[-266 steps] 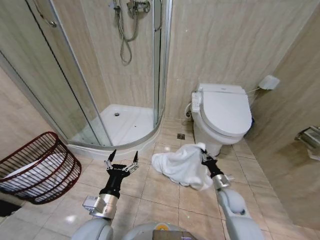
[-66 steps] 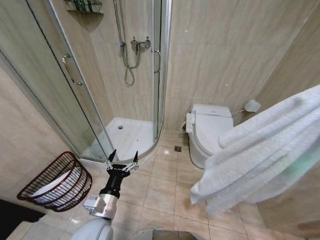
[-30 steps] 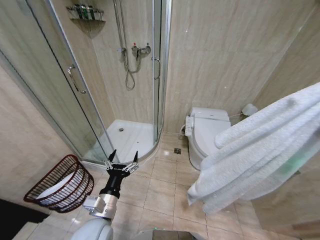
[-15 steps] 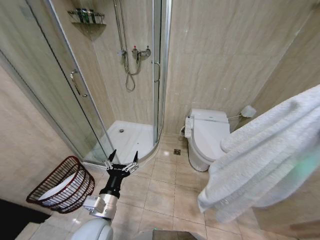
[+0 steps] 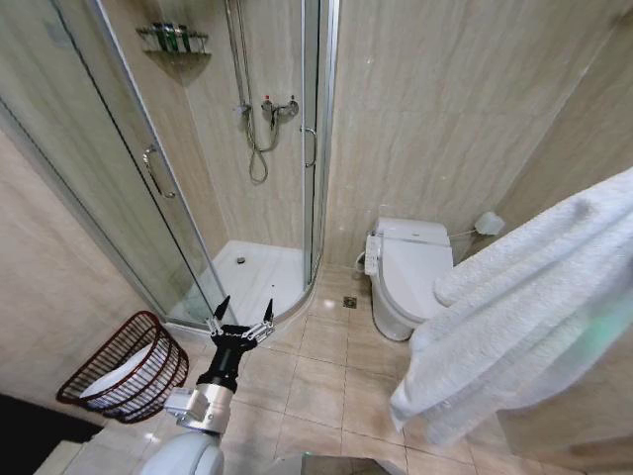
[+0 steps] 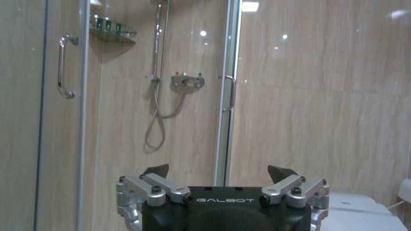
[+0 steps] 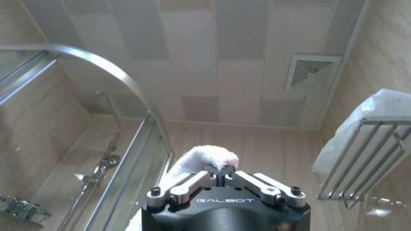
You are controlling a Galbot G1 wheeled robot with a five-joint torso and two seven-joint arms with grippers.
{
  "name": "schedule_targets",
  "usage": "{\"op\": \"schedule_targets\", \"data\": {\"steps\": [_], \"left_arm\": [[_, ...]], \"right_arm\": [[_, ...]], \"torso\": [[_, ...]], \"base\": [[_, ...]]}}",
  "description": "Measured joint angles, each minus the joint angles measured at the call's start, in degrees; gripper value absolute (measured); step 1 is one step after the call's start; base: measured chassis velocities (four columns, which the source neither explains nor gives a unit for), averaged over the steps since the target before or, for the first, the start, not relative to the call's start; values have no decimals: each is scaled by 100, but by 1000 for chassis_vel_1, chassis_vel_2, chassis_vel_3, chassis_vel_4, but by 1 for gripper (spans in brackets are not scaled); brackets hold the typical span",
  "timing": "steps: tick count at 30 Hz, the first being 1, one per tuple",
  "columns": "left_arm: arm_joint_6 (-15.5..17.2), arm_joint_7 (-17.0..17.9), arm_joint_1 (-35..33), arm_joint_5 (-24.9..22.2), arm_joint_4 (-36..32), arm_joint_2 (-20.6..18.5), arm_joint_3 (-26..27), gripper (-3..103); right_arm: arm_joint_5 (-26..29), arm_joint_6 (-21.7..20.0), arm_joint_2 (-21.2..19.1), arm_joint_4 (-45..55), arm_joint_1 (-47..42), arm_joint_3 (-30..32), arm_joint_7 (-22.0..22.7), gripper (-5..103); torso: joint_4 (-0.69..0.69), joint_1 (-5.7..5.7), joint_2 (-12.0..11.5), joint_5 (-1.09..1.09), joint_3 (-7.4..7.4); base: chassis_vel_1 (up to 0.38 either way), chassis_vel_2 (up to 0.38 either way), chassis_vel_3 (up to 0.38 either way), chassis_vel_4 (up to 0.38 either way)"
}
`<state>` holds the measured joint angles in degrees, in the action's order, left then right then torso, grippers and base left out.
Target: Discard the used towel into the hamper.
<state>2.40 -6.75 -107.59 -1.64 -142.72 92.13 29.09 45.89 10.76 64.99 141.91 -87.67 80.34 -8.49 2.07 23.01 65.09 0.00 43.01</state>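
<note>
Right tool [image 7: 222, 174] raised high, jaws pinched on a fold of the white towel [image 5: 524, 317] — soft, limp cloth, likely light, best held by a bunched fold. Left tool [image 5: 240, 319] idle, fingers spread wide, empty. Hamper [image 5: 127, 366] stands on the floor at far left — well apart from the towel.

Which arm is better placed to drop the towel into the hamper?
The right: its end effector is shut on the towel. The left end effector is open and empty, though nearer the hamper.
</note>
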Motion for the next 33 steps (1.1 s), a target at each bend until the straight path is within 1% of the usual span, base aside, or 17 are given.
{"op": "schedule_targets", "data": {"steps": [8, 10, 17, 18, 25, 26, 29, 31, 33], "left_arm": [[0, 0, 0, 0, 0, 0, 0, 100], [0, 0, 0, 0, 0, 0, 0, 100], [0, 0, 0, 0, 0, 0, 0, 100], [0, 0, 0, 0, 0, 0, 0, 100], [0, 0, 0, 0, 0, 0, 0, 100], [0, 0, 0, 0, 0, 0, 0, 100], [0, 0, 0, 0, 0, 0, 0, 100], [0, 0, 0, 0, 0, 0, 0, 100], [0, 0, 0, 0, 0, 0, 0, 100]], "right_arm": [[110, 50, -11, -47, -38, 87, -17, 2], [113, 59, -16, -49, -27, 75, -17, 2], [113, 66, -54, -42, 58, -66, -27, 2], [113, 66, -54, -42, 58, -66, -27, 2], [112, 75, -70, -60, 66, -73, -67, 2], [112, 75, -70, -60, 66, -73, -67, 2], [138, 78, -69, -60, 51, -20, -74, 2], [144, 78, -72, -61, 50, -10, -79, 2], [146, 78, -74, -68, 54, -7, -86, 2]], "torso": [[0, 111, 253, 0, 140], [-1, 128, 289, 0, 161], [0, 237, 528, 0, 288], [0, 237, 528, 0, 288], [0, 351, 775, 0, 424], [0, 351, 775, 0, 424], [-1, 413, 917, 0, 502], [-1, 431, 955, 0, 523], [-1, 474, 1048, 0, 573]], "base": [[0, 0, 0, 0], [0, 0, 0, 0], [0, 0, 0, 0], [0, 0, 0, 0], [0, 0, 0, 0], [0, 0, 0, 0], [0, 0, 0, 0], [0, 0, 0, 0], [0, 0, 0, 0]]}}
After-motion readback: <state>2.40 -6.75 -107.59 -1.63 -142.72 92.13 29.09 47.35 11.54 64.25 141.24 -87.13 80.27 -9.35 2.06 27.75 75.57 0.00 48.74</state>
